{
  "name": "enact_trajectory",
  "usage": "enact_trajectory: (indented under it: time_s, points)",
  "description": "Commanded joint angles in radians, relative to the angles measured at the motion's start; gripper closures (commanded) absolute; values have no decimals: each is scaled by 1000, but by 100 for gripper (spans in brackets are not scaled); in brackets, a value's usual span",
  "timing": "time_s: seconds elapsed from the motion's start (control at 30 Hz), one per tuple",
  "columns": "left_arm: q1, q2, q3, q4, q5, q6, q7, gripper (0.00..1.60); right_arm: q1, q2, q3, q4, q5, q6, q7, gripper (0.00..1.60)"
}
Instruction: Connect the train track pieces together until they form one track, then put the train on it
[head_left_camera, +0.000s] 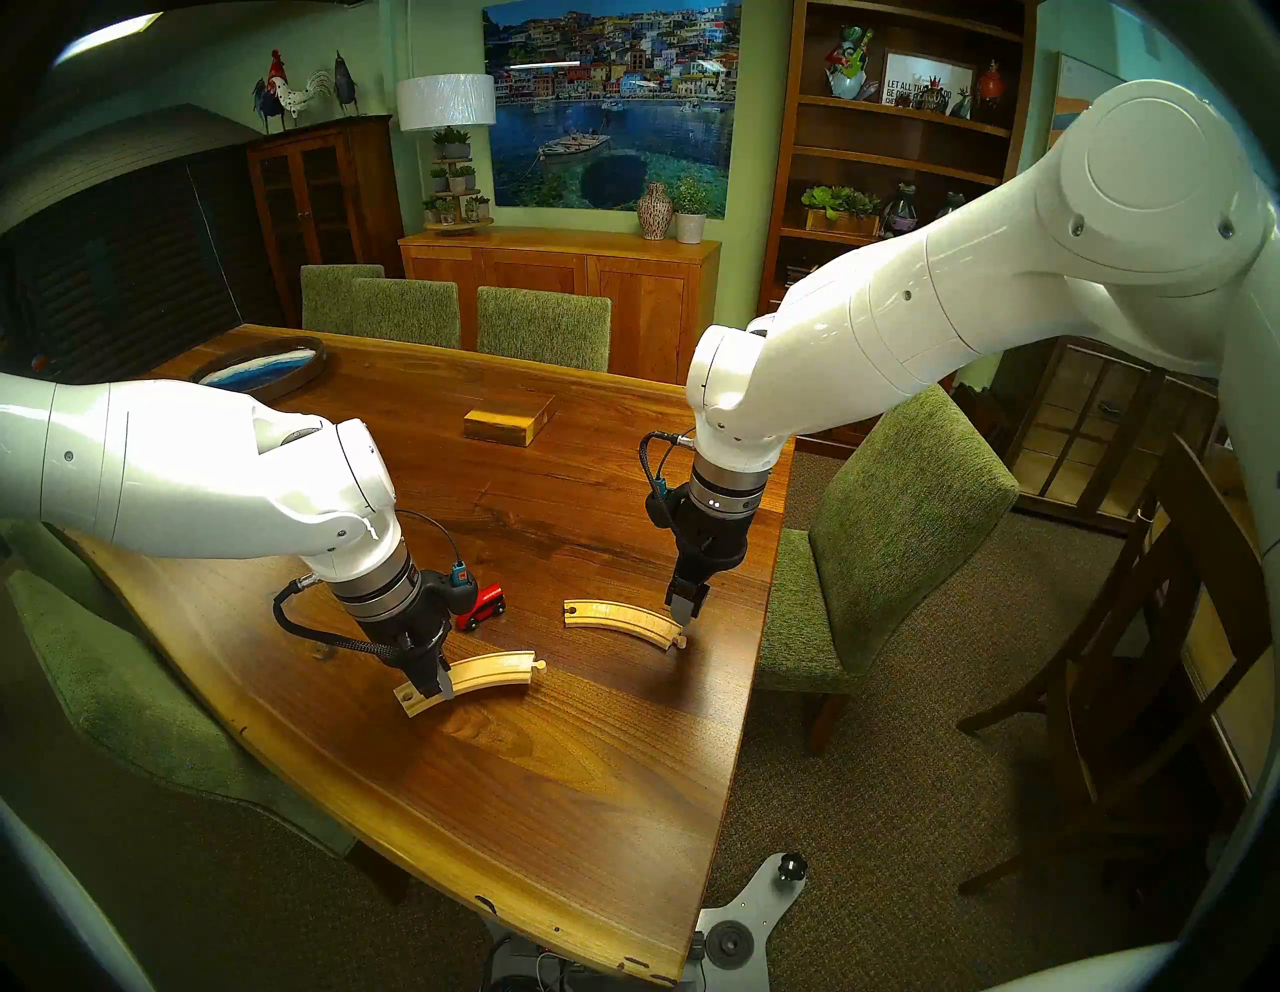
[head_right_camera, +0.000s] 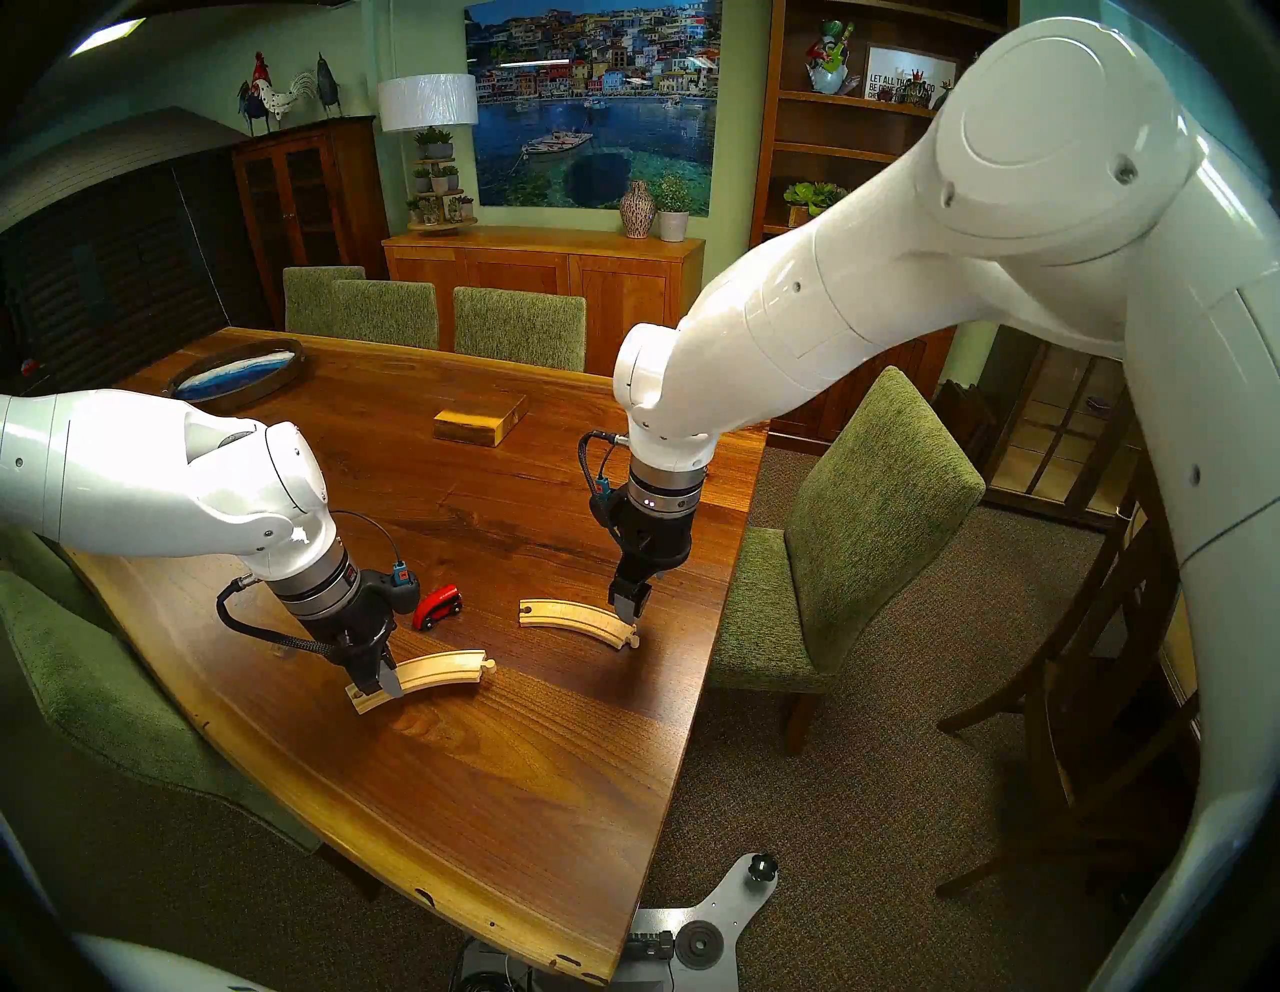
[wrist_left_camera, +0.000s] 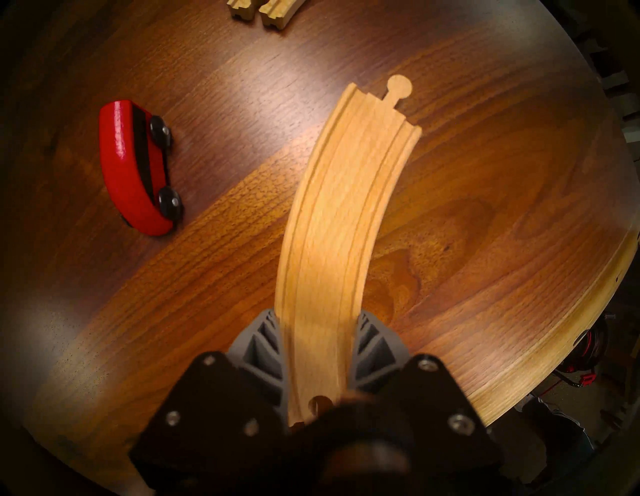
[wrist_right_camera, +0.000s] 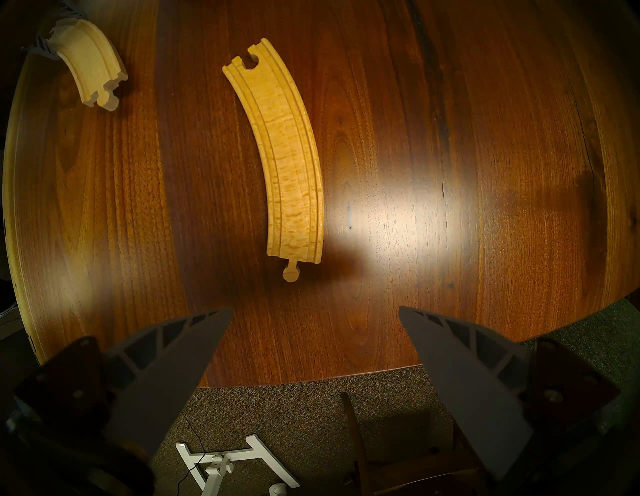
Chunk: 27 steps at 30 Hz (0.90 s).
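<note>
the table (head_left_camera: 554, 796) carries two curved track pieces still well apart, so joining them and setting on the train (head_left_camera: 483, 604), which stands just behind the near piece, are both left. the left gripper (head_left_camera: 435, 688) pinches the hole end of the near piece (head_left_camera: 485, 672), its peg aimed at the table's right edge. the right gripper (head_left_camera: 686, 611) hangs spread over the peg end of the far piece (head_left_camera: 623, 616), which also runs left to right.
</note>
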<state>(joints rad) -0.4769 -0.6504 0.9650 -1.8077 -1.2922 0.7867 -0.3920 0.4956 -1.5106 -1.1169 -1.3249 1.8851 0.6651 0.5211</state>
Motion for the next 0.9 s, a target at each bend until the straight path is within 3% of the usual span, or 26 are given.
enact_trajectory:
  time_s: [0.0,0.47,0.87]
  points:
    - [-20,-20,-30,28,-4,-7,-10,160,26,5,6,10,0,1,0,0]
    - [-17,-23,-29,61,1,-39,-58,160,26,5,6,10,0,1,0,0]
    - [-16,-23,-29,65,-8,-33,-53,160,26,5,6,10,0,1,0,0]
